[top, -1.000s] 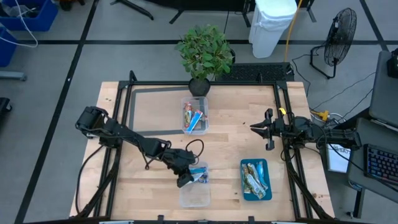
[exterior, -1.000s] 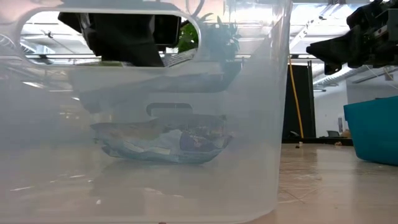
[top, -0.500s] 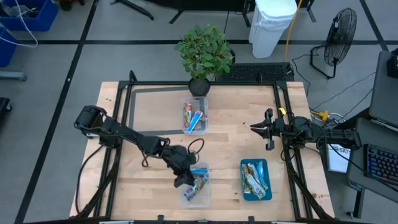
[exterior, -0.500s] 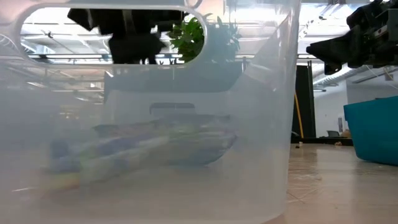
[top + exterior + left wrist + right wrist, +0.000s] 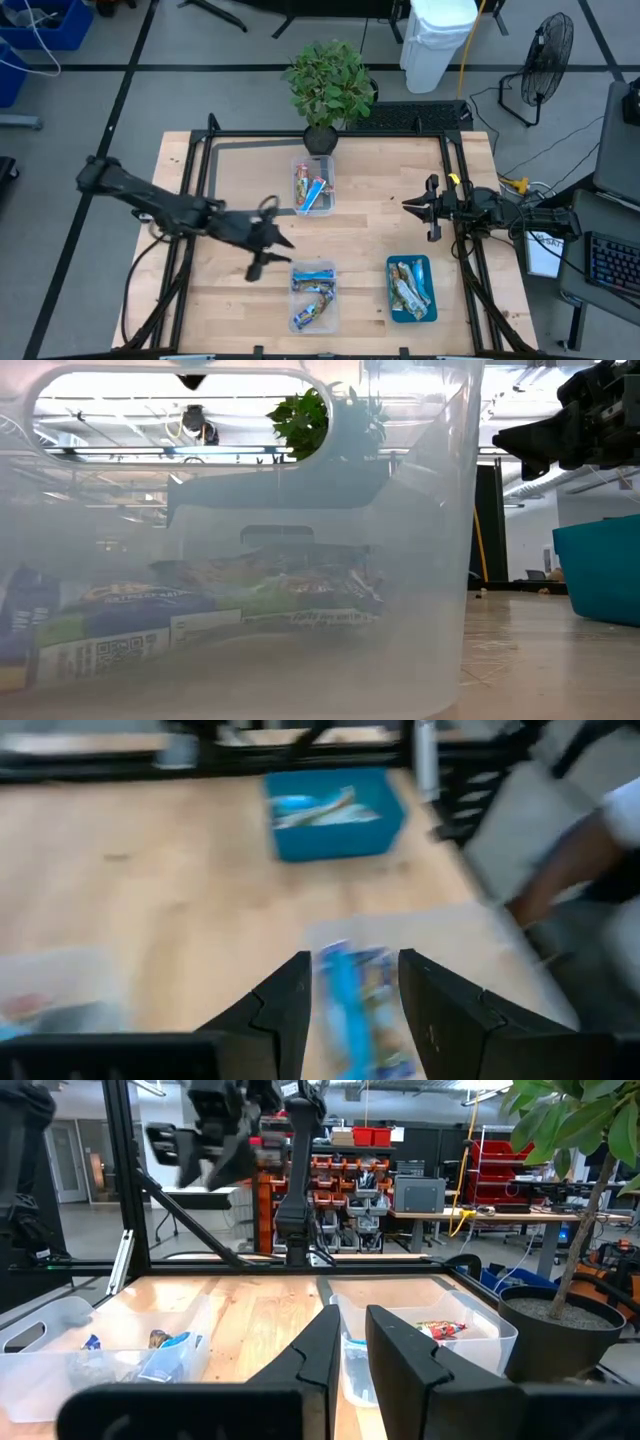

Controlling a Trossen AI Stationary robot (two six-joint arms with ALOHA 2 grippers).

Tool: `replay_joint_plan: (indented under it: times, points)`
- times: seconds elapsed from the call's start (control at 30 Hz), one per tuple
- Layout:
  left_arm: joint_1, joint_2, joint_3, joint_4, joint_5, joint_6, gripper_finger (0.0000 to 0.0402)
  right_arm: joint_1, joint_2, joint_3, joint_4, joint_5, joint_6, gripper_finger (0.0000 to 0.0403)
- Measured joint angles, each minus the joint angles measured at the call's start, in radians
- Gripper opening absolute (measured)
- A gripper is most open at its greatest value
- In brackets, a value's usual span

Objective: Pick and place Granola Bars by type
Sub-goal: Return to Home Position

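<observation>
The clear bin (image 5: 316, 326) nearest the table's (image 5: 230, 300) front edge holds the blue-white Granola Bars (image 5: 314, 277), lying flat on its floor; in the low view its cloudy wall fills most of the picture, with the wrappers (image 5: 120, 635) showing behind it. Beside it on the right, apart from it, the teal tray (image 5: 415, 318) holds the green-gold bars (image 5: 410, 285). The left gripper (image 5: 268, 255) hovers over bare wood just behind and left of the near bin, its fingers (image 5: 290, 995) spread apart with nothing between them. Farther back on the right side, the right gripper (image 5: 406, 205) points toward the table's middle, its fingers (image 5: 322, 1345) drawn close with only a thin slit between. Past the middle, a second clear bin (image 5: 313, 163) holds the red-blue bars (image 5: 312, 188), and a potted plant (image 5: 330, 85) stands at the far edge
</observation>
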State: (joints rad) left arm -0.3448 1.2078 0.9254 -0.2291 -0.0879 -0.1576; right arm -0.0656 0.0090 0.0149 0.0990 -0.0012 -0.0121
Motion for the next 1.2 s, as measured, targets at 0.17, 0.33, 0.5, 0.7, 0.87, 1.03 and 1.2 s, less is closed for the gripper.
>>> replay_joint_plan:
  times: [0.17,0.33,0.5,0.7,0.87,1.03,1.2]
  points:
    - [-0.016,-0.156,-0.131,-0.024,-0.195,0.058,0.0157,0.000,0.000,0.000,0.001,0.000,0.000,0.0045]
    - [0.057,-0.345,-0.371,0.123,-0.251,0.053,0.0157,0.000,0.000,0.000,-0.001,0.000,0.000,0.0045]
    - [0.181,-0.542,-0.590,0.310,-0.181,0.056,0.0157,0.000,0.000,0.000,0.000,0.000,0.000,0.0045]
    - [0.299,-0.731,-0.757,0.390,-0.104,0.051,0.0157,0.000,0.000,0.000,0.000,0.000,0.000,0.0045]
    - [0.352,-0.842,-0.817,0.389,-0.091,0.055,0.0157,0.000,0.000,0.000,0.000,0.000,0.000,0.0045]
    - [0.381,-0.922,-0.852,0.381,-0.088,0.070,0.0157,0.000,0.000,0.000,0.000,0.000,0.000,0.0045]
    - [0.403,-0.970,-0.883,0.349,-0.086,0.062,0.0157,0.000,0.000,0.000,0.000,0.000,0.000,0.0045]
